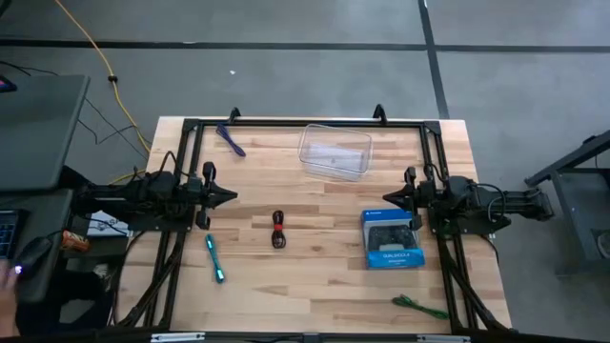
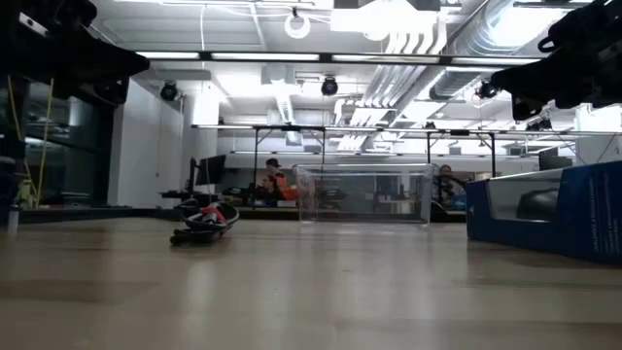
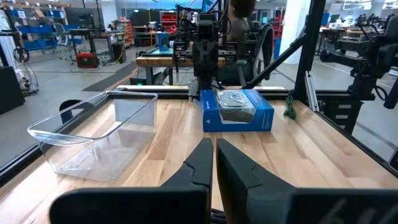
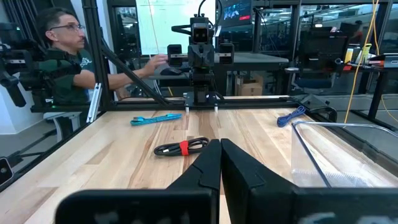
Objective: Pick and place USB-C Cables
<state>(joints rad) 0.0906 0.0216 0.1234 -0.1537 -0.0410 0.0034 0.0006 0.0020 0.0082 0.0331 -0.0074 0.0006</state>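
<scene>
Wooden bench (image 1: 315, 276) framed by black rails, seen from above, with an open workshop beyond and a seated person (image 4: 65, 59) past the left edge. Left gripper (image 1: 229, 196) waits over the left edge, its fingers (image 3: 198, 165) pressed together and empty; right gripper (image 1: 389, 198) waits over the right edge, likewise closed on nothing. Clear tub (image 1: 335, 151) stands near the far edge, right of centre. Blue box (image 1: 392, 240) lies toward the right edge, just beside the right gripper. Among the USB-C Cables, the cyan cable (image 1: 215, 258) lies by the left edge toward the near side, the dark purple cable (image 1: 230, 139) near the far left corner, the green cable (image 1: 420, 306) near the near right corner, and the black cable with a red band (image 1: 278, 230) about mid-bench.
</scene>
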